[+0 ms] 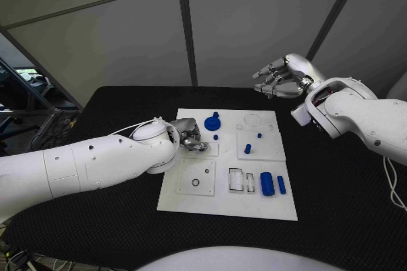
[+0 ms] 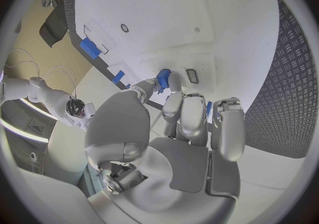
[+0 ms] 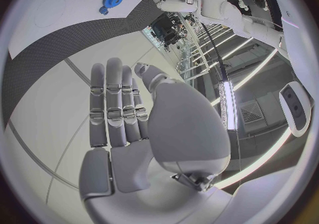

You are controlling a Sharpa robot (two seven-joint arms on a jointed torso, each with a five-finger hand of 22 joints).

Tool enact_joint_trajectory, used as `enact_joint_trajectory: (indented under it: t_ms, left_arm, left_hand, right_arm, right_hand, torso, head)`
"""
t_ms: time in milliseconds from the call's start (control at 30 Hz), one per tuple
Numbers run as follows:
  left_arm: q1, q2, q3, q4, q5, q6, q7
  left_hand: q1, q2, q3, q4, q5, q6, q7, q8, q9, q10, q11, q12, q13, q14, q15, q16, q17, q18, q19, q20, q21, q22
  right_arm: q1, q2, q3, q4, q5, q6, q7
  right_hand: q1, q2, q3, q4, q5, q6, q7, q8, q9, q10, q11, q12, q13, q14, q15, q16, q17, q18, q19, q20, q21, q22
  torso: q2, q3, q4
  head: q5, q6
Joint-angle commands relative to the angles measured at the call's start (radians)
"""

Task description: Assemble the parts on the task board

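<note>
The left hand (image 1: pixel 188 139) rests over the task board's (image 1: pixel 254 209) left side, its fingertips (image 2: pixel 166 83) pinching what looks like a small blue part (image 2: pixel 162 77), though the view there is cramped. The right hand (image 1: pixel 284 76) hangs beyond the board's far right corner, off the board, holding nothing, fingers loosely apart. A blue gear (image 1: pixel 212 123) sits near the board's far edge, and two blue cylinders (image 1: pixel 272 183) lie towards its near right.

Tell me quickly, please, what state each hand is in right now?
Left hand: pinching a small blue plastic part over the white task board.
Right hand: open, holding nothing.
</note>
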Motion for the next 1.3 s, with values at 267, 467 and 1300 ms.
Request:
enact_joint_trajectory:
  t_ms: [267,467,1300]
  left_arm:
    - [-0.003,0.005,-0.004,-0.008,0.009,0.047,-0.012]
    - [-0.003,0.006,-0.004,-0.012,0.009,0.046,-0.012]
    - [-0.003,-0.007,0.065,-0.002,0.009,0.014,-0.009]
  left_hand:
    - [-0.014,0.01,-0.061,0.023,-0.005,0.011,0.001,-0.008,0.007,0.0,0.002,0.01,0.006,0.034,0.0,0.001,0.001,-0.031,0.067,-0.007,0.007,0.168]
    - [-0.017,0.014,-0.09,0.035,-0.005,0.012,0.002,-0.01,0.01,-0.001,0.002,0.01,0.006,0.034,0.0,0.001,0.001,-0.031,0.067,-0.006,0.006,0.167]
    - [-0.023,0.046,-0.34,0.194,-0.168,0.011,0.007,-0.021,0.031,-0.01,0.008,0.009,0.005,0.034,0.004,0.0,0.001,-0.029,0.064,-0.002,-0.002,0.163]
  right_arm:
    - [0.002,-0.001,0.001,0.001,0.001,0.006,0.004]
    - [0.002,0.0,0.001,0.0,0.001,0.006,0.005]
    - [0.002,0.001,0.001,-0.007,0.008,0.009,0.009]
  right_hand:
    - [-0.008,-0.001,0.0,0.006,0.004,0.006,0.002,-0.006,0.0,0.004,0.003,-0.005,-0.002,0.005,0.003,-0.008,0.002,0.011,0.005,0.003,-0.004,-0.002]
    - [-0.009,-0.001,0.0,0.007,0.004,0.006,0.002,-0.007,-0.001,0.003,0.003,-0.006,-0.003,0.004,0.003,-0.01,0.002,0.011,0.004,0.004,-0.005,-0.002]
    - [-0.016,-0.004,0.002,0.008,0.006,-0.005,0.006,-0.013,-0.002,-0.009,0.009,-0.018,-0.011,-0.005,0.009,-0.041,0.003,0.01,-0.003,0.008,-0.024,-0.011]
  torso:
    - [-0.001,-0.0006,0.0021]
    - [-0.001,-0.0012,0.0022]
    - [0.0,-0.0017,0.0016]
  head:
    - [-0.004,-0.004]
    - [-0.004,-0.003]
    - [-0.005,0.0]
